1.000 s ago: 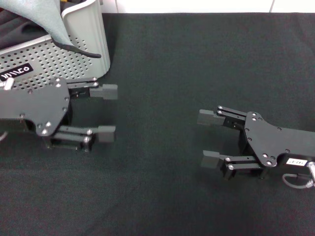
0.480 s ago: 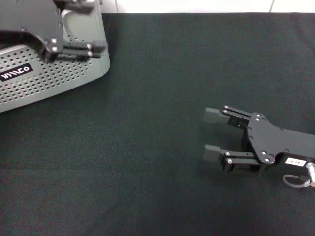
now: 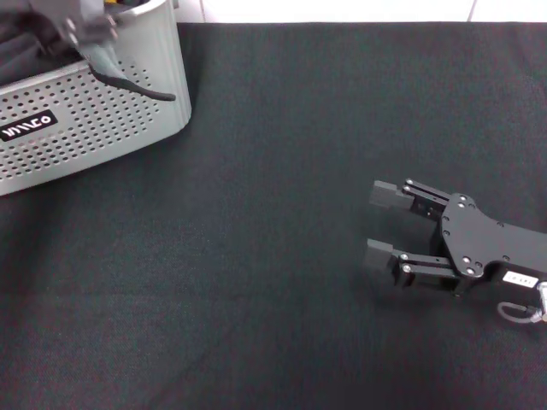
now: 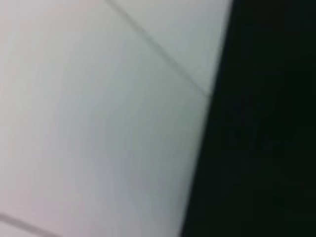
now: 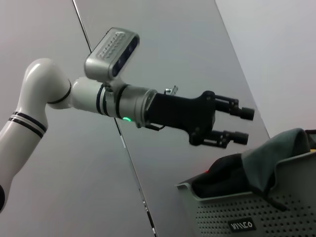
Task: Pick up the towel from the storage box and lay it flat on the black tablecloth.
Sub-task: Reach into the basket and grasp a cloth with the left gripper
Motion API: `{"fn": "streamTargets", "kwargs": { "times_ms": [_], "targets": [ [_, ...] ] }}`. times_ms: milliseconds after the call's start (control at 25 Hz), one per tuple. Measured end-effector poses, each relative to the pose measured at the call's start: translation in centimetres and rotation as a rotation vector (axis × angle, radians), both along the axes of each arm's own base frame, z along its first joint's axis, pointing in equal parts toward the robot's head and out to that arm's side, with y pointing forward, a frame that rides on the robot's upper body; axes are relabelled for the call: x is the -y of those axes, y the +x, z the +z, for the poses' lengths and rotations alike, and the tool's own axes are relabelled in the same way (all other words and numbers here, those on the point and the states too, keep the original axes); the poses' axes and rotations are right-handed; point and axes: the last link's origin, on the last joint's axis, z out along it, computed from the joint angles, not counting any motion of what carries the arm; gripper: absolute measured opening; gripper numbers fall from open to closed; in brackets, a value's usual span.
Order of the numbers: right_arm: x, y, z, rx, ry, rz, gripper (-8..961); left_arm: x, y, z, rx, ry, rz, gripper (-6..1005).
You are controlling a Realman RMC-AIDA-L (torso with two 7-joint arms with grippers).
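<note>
Towel [image 3: 115, 67] hangs grey-side out over the rim of the storage box [image 3: 94, 120] at the surface's far left corner. Left gripper [image 5: 242, 126] hovers above the box, released, empty. Right gripper [image 3: 383, 226] hovers above the black tablecloth [image 3: 273, 171] near the right edge, also released.

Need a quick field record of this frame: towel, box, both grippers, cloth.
towel: grey face showing, draped over the box rim, black edge hanging outside
storage box: far left on the cloth
left gripper: open, in the air above the box
right gripper: open, low over the cloth, on the right
black tablecloth: covers the work area
</note>
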Motion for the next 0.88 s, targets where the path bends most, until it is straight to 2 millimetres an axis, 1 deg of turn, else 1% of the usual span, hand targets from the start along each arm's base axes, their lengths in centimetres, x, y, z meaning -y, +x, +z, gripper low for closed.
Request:
{"fn": "streamTargets", "kwargs": {
  "times_ms": [80,200,440,600,880],
  "targets": [
    [-0.1,-0.1,0.0,0.000,0.001,0.003,852,-0.4,-0.3,0.9,0.021,0.063,0.018,590],
    [-0.2,0.0,0.1,-0.001,0.009,-0.003,851,-0.7,-0.6,1.3,0.006,0.091,0.043,541],
    [-0.2,0.1,0.1,0.000,0.018,-0.009,849,-0.8,-2.3,1.2,-0.110,0.110,0.123,542],
    [-0.3,0.1,0.1,0.004,0.020,-0.011,847,-0.6,-2.4,0.9,-0.130,0.092,0.137,542],
    [-0.3,0.1,0.0,0.004,0.020,-0.013,845,-0.5,-3.1,1.3,-0.156,0.105,0.168,541]
  ]
}}
